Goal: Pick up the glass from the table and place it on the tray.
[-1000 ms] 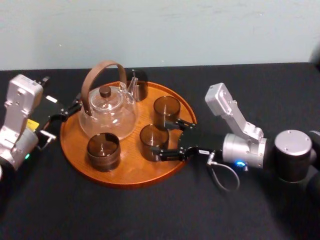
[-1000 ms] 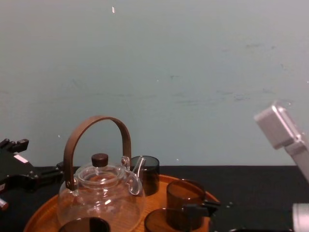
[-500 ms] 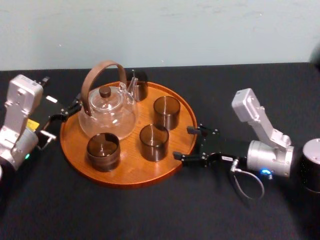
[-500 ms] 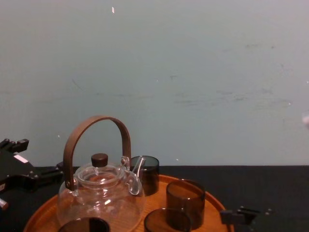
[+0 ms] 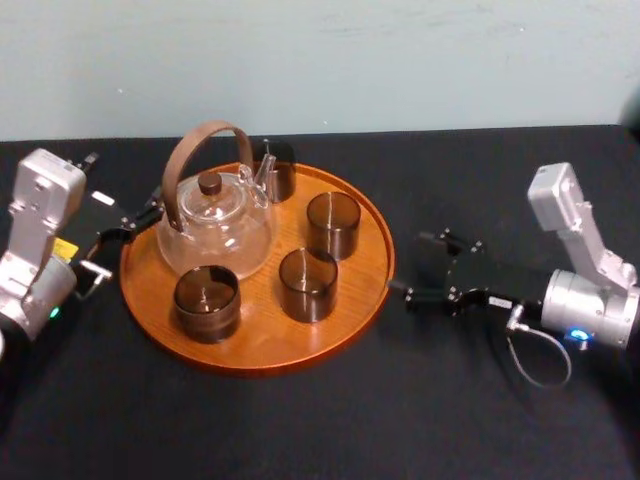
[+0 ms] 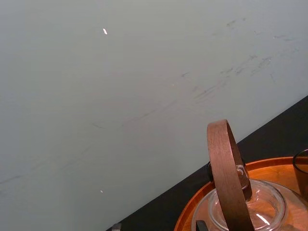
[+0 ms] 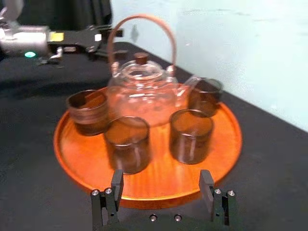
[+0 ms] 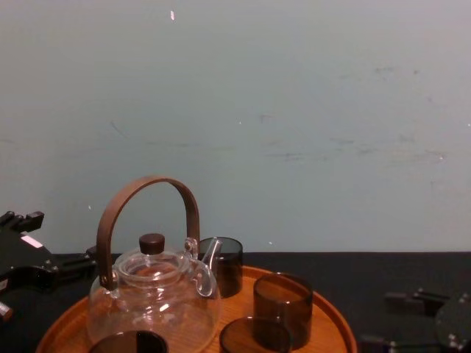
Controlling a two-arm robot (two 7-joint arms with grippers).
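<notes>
The glass [image 5: 308, 284] that my right gripper last held stands upright on the round wooden tray [image 5: 270, 338], near its front middle, and shows in the right wrist view too [image 7: 127, 143]. My right gripper [image 5: 420, 265] hovers over the black table [image 5: 320, 420] just right of the tray's rim, open and empty, a short gap from the glass. In the right wrist view its fingers [image 7: 117, 185] frame the tray's near rim [image 7: 159, 174]. My left gripper [image 5: 130, 225] rests by the tray's left rim.
A glass teapot [image 5: 215, 215] with a brown arched handle stands on the tray's back left. Three other dark glasses [image 5: 333, 225] [image 5: 207, 303] [image 5: 275, 170] share the tray. A pale wall [image 8: 294, 110] runs behind the table. Bare tabletop lies in front and to the right.
My right gripper has pulled back to the right, from around the front-middle glass to outside the tray's rim, leaving the glass standing. The left arm has not moved.
</notes>
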